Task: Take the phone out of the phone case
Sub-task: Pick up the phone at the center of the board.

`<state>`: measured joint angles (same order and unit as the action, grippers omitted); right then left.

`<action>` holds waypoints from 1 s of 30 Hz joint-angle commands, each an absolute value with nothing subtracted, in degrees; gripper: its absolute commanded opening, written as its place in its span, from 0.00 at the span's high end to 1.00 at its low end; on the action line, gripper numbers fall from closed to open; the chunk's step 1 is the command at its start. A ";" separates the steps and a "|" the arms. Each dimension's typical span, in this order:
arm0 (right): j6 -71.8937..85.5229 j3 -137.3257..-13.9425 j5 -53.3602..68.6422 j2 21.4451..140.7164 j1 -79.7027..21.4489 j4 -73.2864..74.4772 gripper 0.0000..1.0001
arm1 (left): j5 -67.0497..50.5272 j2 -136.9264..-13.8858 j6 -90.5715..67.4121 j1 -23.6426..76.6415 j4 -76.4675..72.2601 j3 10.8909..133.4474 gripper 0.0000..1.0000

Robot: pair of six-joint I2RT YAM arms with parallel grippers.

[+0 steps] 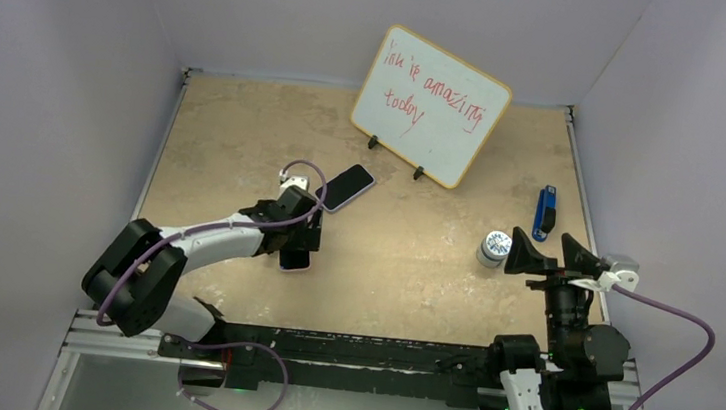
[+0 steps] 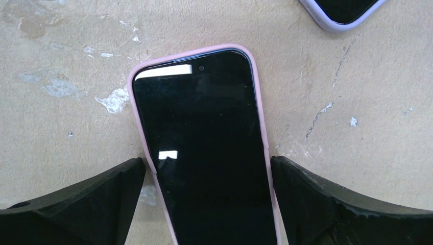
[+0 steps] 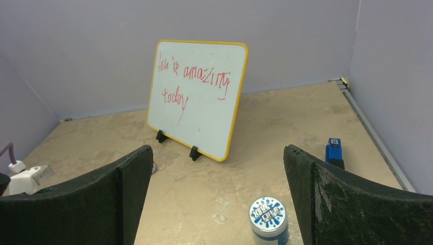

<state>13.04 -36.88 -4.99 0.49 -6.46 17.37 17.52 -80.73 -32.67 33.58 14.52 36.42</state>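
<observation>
A phone in a pink case (image 2: 204, 153) lies face up on the table, its black screen showing. In the top view it (image 1: 296, 257) is mostly hidden under my left gripper (image 1: 295, 221). My left gripper (image 2: 208, 173) is low over it with one finger on each long side. The right finger (image 2: 306, 194) is against the case edge. A thin gap shows at the left finger (image 2: 112, 194). My right gripper (image 1: 547, 255) is open and empty, raised at the table's right, and also shows in its wrist view (image 3: 217, 173).
A second phone in a lilac case (image 1: 346, 187) lies just beyond the left gripper; its corner shows in the left wrist view (image 2: 342, 13). A whiteboard (image 1: 431, 105) stands at the back. A small jar (image 1: 493, 248) and a blue stapler (image 1: 544, 212) sit at the right.
</observation>
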 commanded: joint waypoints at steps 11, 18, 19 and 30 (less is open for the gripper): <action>13.03 -38.85 -1.96 1.86 -6.86 17.19 0.01 | 23.47 -82.80 -37.02 37.03 15.76 37.18 0.08; 13.32 -41.58 8.54 12.61 -6.86 20.60 0.01 | 24.24 -79.66 -36.33 38.07 16.68 36.71 0.21; 13.35 -42.10 10.27 14.11 -6.86 20.85 0.01 | 24.04 -78.96 -36.18 38.10 16.70 36.47 0.24; 22.08 -34.68 29.49 23.91 -6.86 8.70 0.01 | 19.98 -66.86 -34.82 38.23 15.91 33.64 0.56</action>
<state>16.14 -38.35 19.33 21.87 -6.50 17.08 21.50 -71.81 -36.14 38.02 18.31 33.30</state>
